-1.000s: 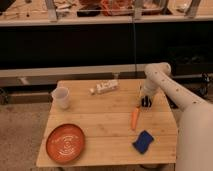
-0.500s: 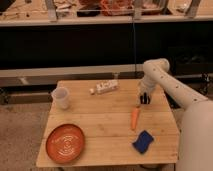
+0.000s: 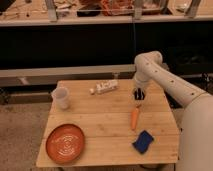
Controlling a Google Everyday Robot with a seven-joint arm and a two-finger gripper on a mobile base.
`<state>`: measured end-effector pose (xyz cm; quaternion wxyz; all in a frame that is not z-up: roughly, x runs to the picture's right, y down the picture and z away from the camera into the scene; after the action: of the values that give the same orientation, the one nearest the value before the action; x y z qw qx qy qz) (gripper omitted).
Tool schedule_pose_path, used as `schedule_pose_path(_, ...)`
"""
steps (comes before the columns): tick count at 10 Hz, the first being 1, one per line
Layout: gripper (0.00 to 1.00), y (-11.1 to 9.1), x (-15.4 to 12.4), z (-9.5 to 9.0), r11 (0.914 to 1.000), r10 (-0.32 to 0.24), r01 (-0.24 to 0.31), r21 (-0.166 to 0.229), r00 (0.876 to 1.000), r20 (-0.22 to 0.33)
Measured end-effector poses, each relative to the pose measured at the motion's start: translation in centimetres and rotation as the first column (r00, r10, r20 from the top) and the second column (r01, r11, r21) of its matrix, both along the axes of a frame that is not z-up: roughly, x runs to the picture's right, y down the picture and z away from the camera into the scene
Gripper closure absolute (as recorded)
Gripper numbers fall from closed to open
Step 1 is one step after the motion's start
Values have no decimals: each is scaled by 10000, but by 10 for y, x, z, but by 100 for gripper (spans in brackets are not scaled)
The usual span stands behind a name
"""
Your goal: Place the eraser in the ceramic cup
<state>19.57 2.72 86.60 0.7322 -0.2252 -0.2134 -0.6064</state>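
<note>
Single raised view, looking down across table, hand far right

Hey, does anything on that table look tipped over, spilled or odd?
Only the white bottle lies on its side near the back edge of the table. The ceramic cup stands upright; no spill shows. The end effector is behind the carrot.

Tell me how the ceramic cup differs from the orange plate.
The ceramic cup is white, the plate orange. The cup is small and stands upright; the plate is wide and flat. The cup sits behind the plate, nearer the table's back. Both are round, on the table's left, away from the tool at the right rear.
</note>
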Motion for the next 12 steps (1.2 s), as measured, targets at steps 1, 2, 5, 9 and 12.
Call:
schedule_pose_path(1,100,-7,-12,-8,9999,-80,79,75,9999,72)
schedule_pose_path(2,100,-13,-25,-15,9997,-199,197,152,9997,146)
schedule_pose_path(5,100,-28,-43,-31,9974,-613,604,396,9979,216)
schedule_pose_path(9,100,-40,-92,-42,9911,-1220,1191,595,9914,468)
schedule_pose_path(12,100,-48,-134,-49,9805,-1860,1808,775,9803,666)
